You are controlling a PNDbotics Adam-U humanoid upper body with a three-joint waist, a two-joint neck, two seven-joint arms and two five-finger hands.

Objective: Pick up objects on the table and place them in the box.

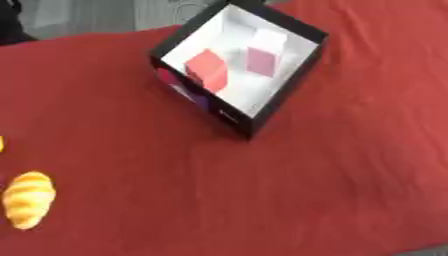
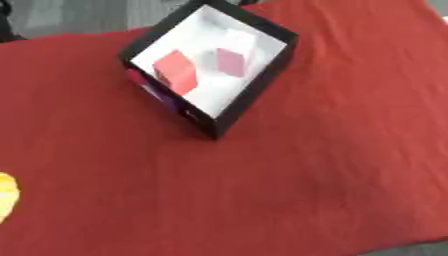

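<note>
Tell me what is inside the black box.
Inside the black box, on its white floor, lie a red block and a purple-pink block, apart from each other. The near walls hide the floor strip beneath them, so anything there cannot be seen.

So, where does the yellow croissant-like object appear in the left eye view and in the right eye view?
Left eye view: the yellow croissant-like object lies whole on the red cloth near the lower left edge.
Right eye view: only a yellow part shows, cut off by the left edge.
Shared landmark: the black box with white inside, up and right of it in both views.
</note>
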